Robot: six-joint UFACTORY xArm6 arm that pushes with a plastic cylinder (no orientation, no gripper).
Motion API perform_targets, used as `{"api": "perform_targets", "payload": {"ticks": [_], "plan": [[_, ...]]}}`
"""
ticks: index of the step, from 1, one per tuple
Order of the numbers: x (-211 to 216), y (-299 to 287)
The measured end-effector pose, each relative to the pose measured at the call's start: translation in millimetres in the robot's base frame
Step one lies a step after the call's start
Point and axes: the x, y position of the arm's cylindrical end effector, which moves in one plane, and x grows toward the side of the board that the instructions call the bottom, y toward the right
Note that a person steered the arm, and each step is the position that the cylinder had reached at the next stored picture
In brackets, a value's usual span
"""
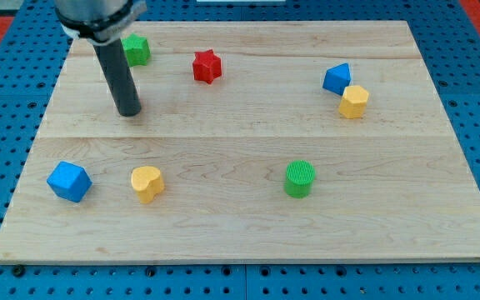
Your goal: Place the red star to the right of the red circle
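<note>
My tip (129,112), the lower end of a straight dark rod with no fingers to part or close, rested on the pale wooden board (240,225) toward the view's upper left. I took the small red star-shaped block (207,67) as the landmark: it lay near the view's top, and my tip stood to its left and a little lower, apart from it. A green block (137,50) of unclear shape sat left of the star, close above my tip. Far to the star's right a blue block (337,78) touched a yellow block (353,102). Below and right of the star stood a green cylinder (300,178). Well below and left of it lay a yellow heart-like block (147,183) and a blue cube-like block (68,182). I could see no red circle.
</note>
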Motion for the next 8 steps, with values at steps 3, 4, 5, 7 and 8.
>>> {"api": "perform_targets", "payload": {"ticks": [3,4,5,7,8], "plan": [[-19,58],[-31,150],[-35,171],[-85,164],[-85,164]]}}
